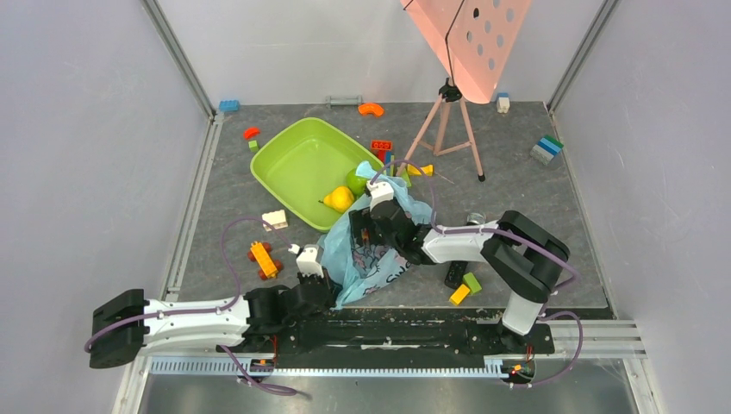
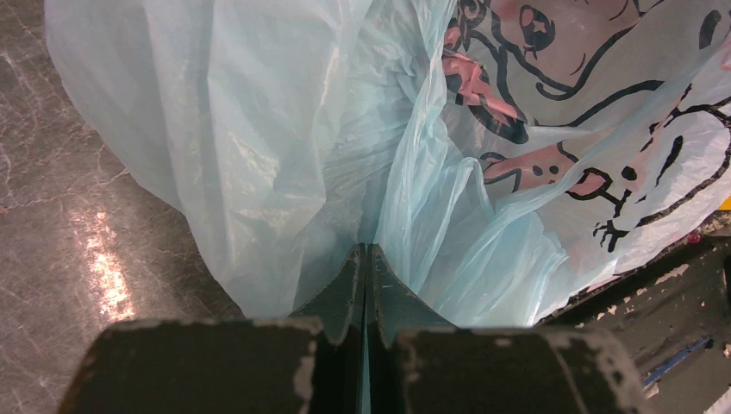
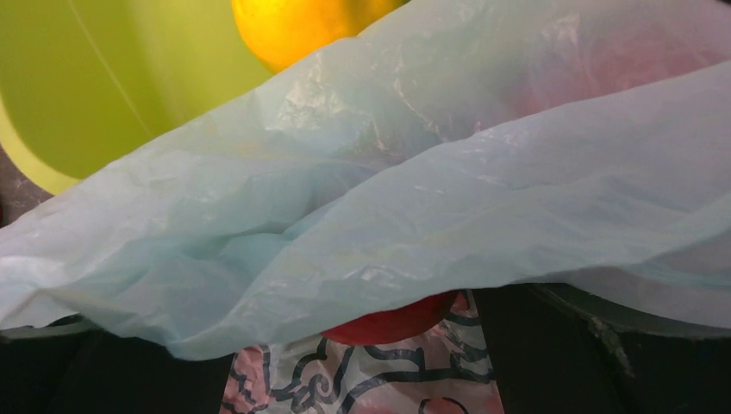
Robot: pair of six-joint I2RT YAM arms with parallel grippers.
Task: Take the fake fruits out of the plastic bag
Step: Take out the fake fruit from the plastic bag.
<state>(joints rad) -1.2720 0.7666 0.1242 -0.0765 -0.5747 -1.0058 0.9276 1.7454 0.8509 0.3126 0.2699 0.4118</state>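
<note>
Nearest us, the left gripper is pinched shut on the near edge of the plastic bag, which lies crumpled mid-table just in front of the arm bases. A bit farther in, the right gripper sits in the bag mouth with its jaws wide open, a red fruit between them under a fold of film. Beyond that, the yellow fruit and green apple lie in the green tub. We reckon we're mid-fetch on a red one; next it needs closing on fruit, not film.
</note>
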